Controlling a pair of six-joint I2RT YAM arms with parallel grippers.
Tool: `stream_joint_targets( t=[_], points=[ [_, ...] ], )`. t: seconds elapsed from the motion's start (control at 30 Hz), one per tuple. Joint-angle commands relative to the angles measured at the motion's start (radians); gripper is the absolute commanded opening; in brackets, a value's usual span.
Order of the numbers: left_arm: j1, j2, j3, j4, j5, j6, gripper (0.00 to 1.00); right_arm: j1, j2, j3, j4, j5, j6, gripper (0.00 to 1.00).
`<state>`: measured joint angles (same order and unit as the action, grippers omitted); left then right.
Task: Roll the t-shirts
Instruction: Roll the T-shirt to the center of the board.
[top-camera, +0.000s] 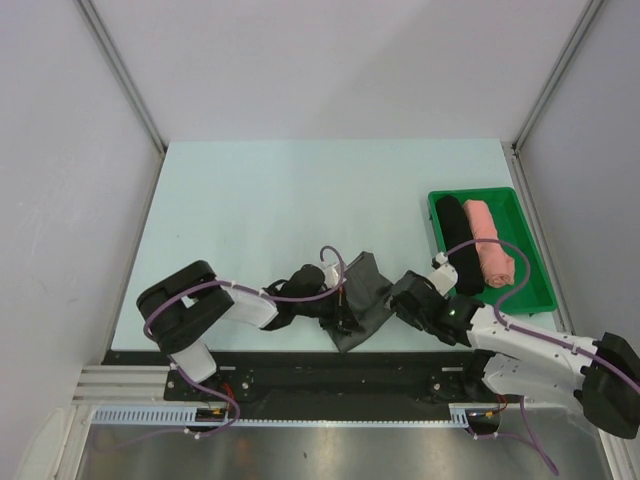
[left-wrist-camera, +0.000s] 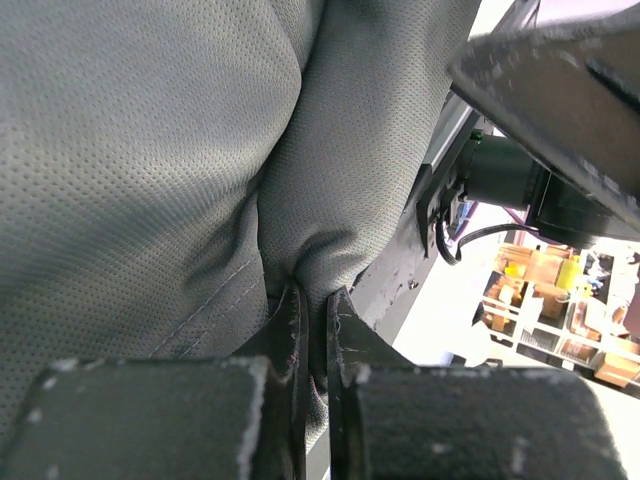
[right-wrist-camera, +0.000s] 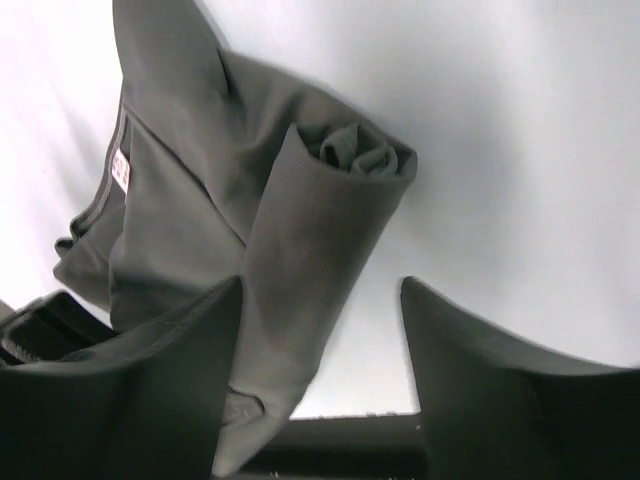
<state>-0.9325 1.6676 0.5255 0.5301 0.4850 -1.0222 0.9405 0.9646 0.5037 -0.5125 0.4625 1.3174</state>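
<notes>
grey tee (top-camera: 362, 300) half rolled at the bench's (top-camera: 260, 200) near edge, left gripper (left-wrist-camera: 315, 300) pinched on its cloth, right gripper (right-wrist-camera: 320, 285) apart around the rolled end, black roll (top-camera: 460, 250) and pink roll (top-camera: 490, 252) in the tray (top-camera: 470, 193)

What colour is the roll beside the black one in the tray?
Salmon pink roll; best seen from the top external view.

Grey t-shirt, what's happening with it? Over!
Left gripper shut on grey t-shirt. Right gripper open at its rolled edge. Partly rolled. Nothing blocking.
</notes>
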Motion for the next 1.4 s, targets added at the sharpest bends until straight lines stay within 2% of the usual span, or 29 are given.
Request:
stream_joint_targets(
  t=[0.0, 0.07, 0.2, 0.23, 0.33, 0.5, 0.73, 0.8, 1.0, 1.23, 1.37],
  points=[
    [0.021, 0.037, -0.021, -0.055, 0.041, 0.008, 0.04, -0.051, 0.037, 0.002, 0.089, 0.007, -0.003, 0.59],
    [0.027, 0.043, -0.013, -0.062, 0.043, 0.02, 0.04, -0.071, 0.069, 0.013, 0.103, -0.013, -0.01, 0.55],
    [0.035, 0.041, 0.013, -0.107, 0.035, 0.065, 0.07, -0.1, 0.128, 0.041, 0.077, -0.038, -0.011, 0.54],
    [0.035, 0.04, 0.019, -0.131, 0.03, 0.077, 0.08, -0.106, 0.14, 0.048, 0.062, -0.048, -0.01, 0.48],
    [0.035, 0.021, 0.039, -0.182, 0.006, 0.12, 0.11, -0.118, 0.195, 0.09, 0.014, -0.058, 0.003, 0.39],
    [0.035, -0.003, 0.068, -0.231, -0.006, 0.18, 0.15, -0.118, 0.267, 0.147, -0.044, -0.058, 0.029, 0.37],
    [0.034, -0.083, 0.091, -0.334, -0.068, 0.264, 0.32, -0.12, 0.336, 0.239, -0.159, -0.039, 0.069, 0.34],
    [0.034, -0.1, 0.093, -0.354, -0.085, 0.283, 0.33, -0.12, 0.365, 0.268, -0.173, -0.045, 0.071, 0.33],
    [0.034, -0.167, 0.102, -0.403, -0.123, 0.318, 0.44, -0.135, 0.437, 0.325, -0.225, -0.082, 0.074, 0.2],
    [0.031, -0.278, 0.103, -0.462, -0.187, 0.379, 0.5, -0.149, 0.508, 0.363, -0.261, -0.113, 0.071, 0.17],
    [0.003, -0.35, 0.129, -0.55, -0.256, 0.439, 0.52, -0.155, 0.528, 0.389, -0.274, -0.119, 0.066, 0.14]
  ],
)
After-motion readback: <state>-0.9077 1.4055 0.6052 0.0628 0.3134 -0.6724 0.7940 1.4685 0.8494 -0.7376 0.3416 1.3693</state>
